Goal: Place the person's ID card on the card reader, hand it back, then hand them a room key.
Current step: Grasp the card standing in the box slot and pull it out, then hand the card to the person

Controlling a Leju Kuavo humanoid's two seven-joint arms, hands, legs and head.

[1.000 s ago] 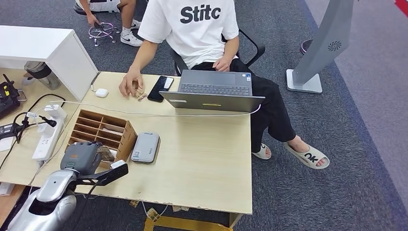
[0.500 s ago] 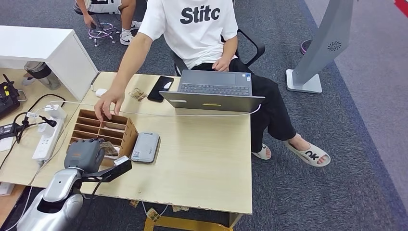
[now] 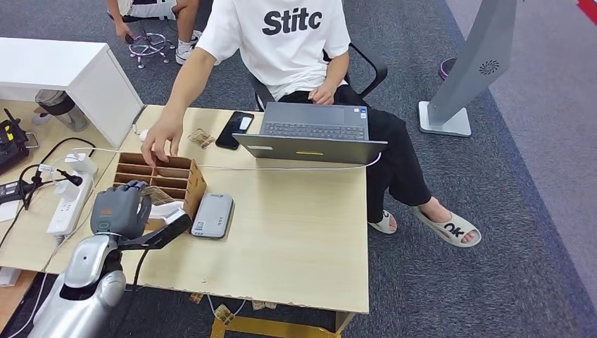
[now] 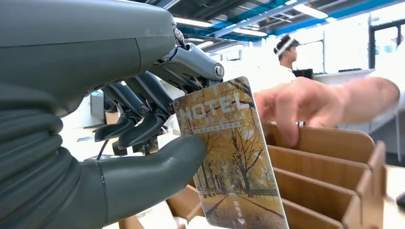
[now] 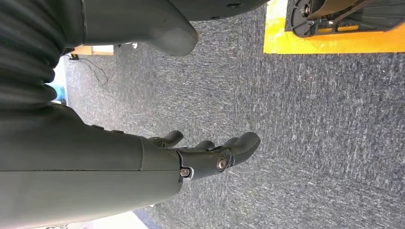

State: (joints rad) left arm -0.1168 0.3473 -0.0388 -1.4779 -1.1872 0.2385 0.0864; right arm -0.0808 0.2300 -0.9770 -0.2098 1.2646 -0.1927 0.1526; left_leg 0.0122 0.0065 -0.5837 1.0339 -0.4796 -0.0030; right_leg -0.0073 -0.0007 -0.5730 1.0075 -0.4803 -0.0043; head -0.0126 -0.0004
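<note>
Over card box (image 3: 158,182) — left hand (image 3: 121,211) lifted, pinching room key (image 4: 229,157) | right hand (image 5: 210,155) hangs empty, fingers apart

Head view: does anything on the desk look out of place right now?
Yes: the person's hand rests on the far edge of the wooden card rack, close to where the left hand pinches a hotel key card. A card also lies loose by the phone.

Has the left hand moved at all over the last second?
Yes. The left hand, pinching the room key, has risen away from the table's near edge and now sits level with the wooden card rack, beside the card reader.
</note>
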